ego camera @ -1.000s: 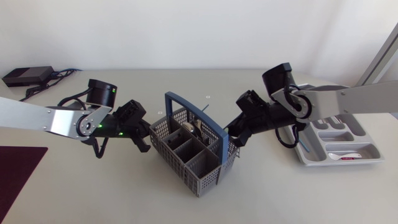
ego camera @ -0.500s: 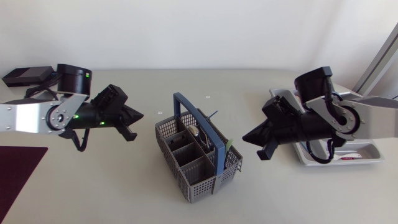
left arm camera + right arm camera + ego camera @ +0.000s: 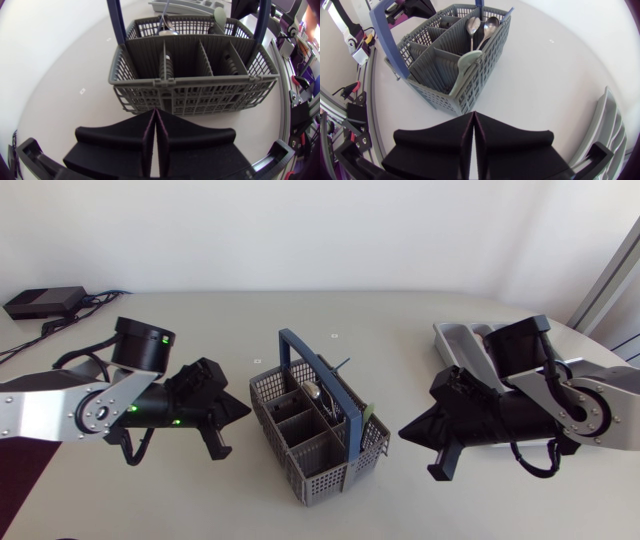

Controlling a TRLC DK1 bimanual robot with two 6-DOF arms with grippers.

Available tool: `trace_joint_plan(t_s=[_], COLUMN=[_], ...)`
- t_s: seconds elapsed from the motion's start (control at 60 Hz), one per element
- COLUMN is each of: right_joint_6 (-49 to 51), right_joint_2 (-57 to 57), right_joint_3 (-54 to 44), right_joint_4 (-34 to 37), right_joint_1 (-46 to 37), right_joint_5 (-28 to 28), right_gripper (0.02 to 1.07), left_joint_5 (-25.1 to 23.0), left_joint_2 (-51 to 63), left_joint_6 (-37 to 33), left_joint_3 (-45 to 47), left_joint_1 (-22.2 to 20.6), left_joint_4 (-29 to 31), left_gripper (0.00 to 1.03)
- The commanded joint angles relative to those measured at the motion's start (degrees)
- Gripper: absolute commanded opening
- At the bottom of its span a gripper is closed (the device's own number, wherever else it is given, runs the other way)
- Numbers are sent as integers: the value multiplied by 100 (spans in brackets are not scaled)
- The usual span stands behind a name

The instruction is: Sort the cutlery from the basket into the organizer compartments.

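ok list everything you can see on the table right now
basket: one, grey, blue handle, mid-table
spoons: two, silver, upright in the basket
utensil: one, pale green, leaning at a basket corner
organizer: one, grey, far right of table
box: one, black, far left corner
mat: one, dark red, left edge
left gripper: one, black, shut, facing basket
right gripper: one, black, shut, facing basket
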State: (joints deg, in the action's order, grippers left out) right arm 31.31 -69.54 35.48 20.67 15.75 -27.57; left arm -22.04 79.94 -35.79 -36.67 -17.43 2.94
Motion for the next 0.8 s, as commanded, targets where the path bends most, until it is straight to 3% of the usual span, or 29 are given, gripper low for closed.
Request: trace_joint_plan(t_s=[0.0,0.5,0.783], right_joint_6=[-90,-670,-1118], right_joint_2=[-148,-543,-728], right_joint_3=[-103,143,512], right_joint_4=[-133,-555,-599], right_joint_1=[148,1080,1932], right_joint_5=[77,349,745], right_gripper=[8,8,8], left_joint_5=[-28,-28,-195], left_joint_2=[338,1779,2808], left_joint_6=[72,301,274], left_joint_3=[-236,-1598,-2829], left_joint_1=[-103,3,100], left_joint_4=[-57,-461,-74], left_gripper=[3,4,3])
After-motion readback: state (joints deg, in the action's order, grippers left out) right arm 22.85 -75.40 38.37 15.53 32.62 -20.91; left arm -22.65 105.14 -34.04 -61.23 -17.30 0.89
